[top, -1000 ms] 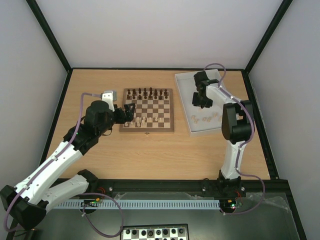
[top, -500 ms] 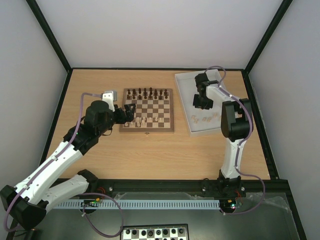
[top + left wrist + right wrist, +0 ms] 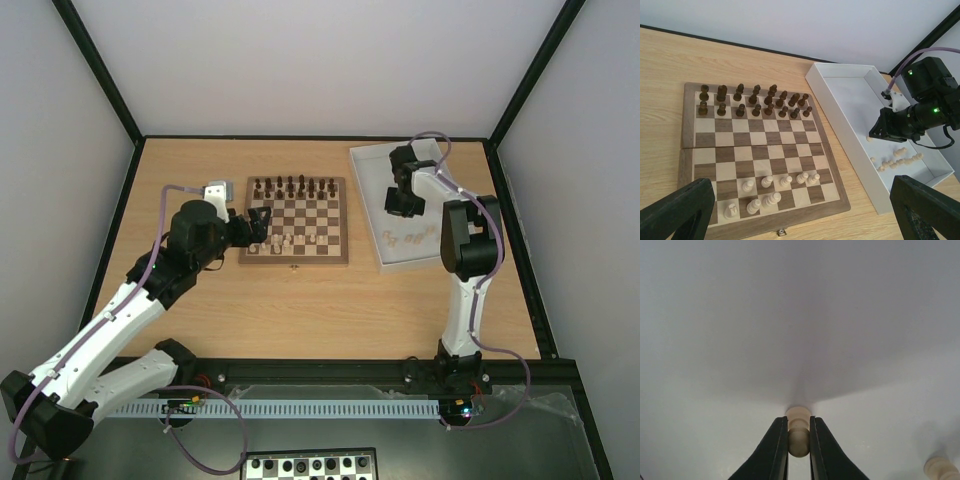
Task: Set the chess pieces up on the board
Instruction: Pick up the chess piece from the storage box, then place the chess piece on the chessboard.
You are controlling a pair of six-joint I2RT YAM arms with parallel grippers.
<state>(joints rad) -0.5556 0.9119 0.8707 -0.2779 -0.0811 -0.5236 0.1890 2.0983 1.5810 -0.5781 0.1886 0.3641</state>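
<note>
The wooden board (image 3: 295, 258) lies at the table's middle, also in the left wrist view (image 3: 805, 215). Several cream chess pieces (image 3: 290, 240) stand on its near rows (image 3: 769, 181). More cream pieces (image 3: 410, 237) lie loose in the white tray (image 3: 366, 205), seen too in the left wrist view (image 3: 900, 160). My left gripper (image 3: 258, 225) is open and empty at the board's near left edge, jaws wide apart (image 3: 802, 182). My right gripper (image 3: 402, 205) is down in the tray, shut on a cream pawn (image 3: 799, 440), fingers (image 3: 777, 450) clamped on both sides.
Dark brown pieces (image 3: 295, 186) fill the board's far two rows (image 3: 755, 102). A small grey camera (image 3: 216, 189) sits on my left arm's wrist. The tray wall (image 3: 862, 169) stands right of the board. A black-and-white board (image 3: 310, 466) lies below the table's front rail.
The right arm has shifted very slightly over the tray. The left arm has not visibly moved.
</note>
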